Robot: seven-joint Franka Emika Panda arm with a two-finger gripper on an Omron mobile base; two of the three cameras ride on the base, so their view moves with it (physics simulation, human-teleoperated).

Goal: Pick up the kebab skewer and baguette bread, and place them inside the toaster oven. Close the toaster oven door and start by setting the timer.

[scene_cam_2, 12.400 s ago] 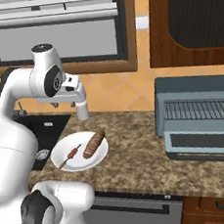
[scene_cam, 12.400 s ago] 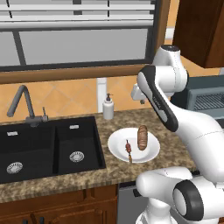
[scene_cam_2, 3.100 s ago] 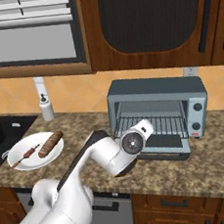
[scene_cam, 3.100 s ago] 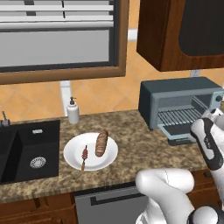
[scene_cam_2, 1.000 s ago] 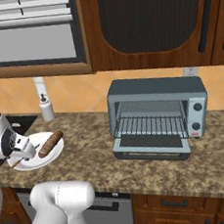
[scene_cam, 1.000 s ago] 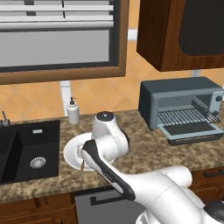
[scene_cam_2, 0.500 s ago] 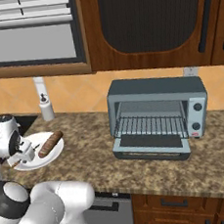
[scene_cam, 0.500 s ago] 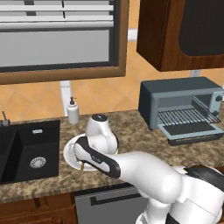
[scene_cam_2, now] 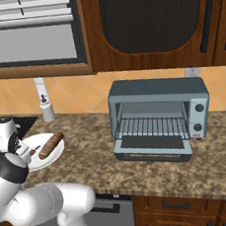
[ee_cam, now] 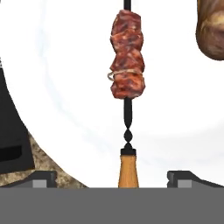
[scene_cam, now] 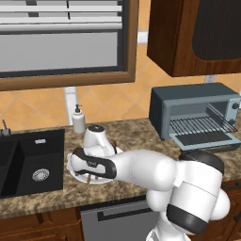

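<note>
Right base view takes in the granite-patterned counter, speckled brown and matte, with the toaster oven sitting toward its right end. It is a blue-grey metal box; the toaster oven door lies folded down flat, leaving the wire rack bare, which suits loading food straight in. Two round knobs sit on its right face.

Well apart from it, at the counter's left, lies a round white plate, smooth and glossy. On it rests the baguette bread, a short oblong loaf with a rough golden-brown crust.

Hand view looks straight down onto that plate. The kebab skewer runs up the middle: a thin dark metal rod, lumpy red-brown meat threaded on it, and a tan wooden handle at the near end. The gripper hangs low above it with its jaws spread wide, one tip on each side of the handle and neither touching it. Judging by that straddle, the handle end is the chosen grasp point, being firmer than the meat.
</note>
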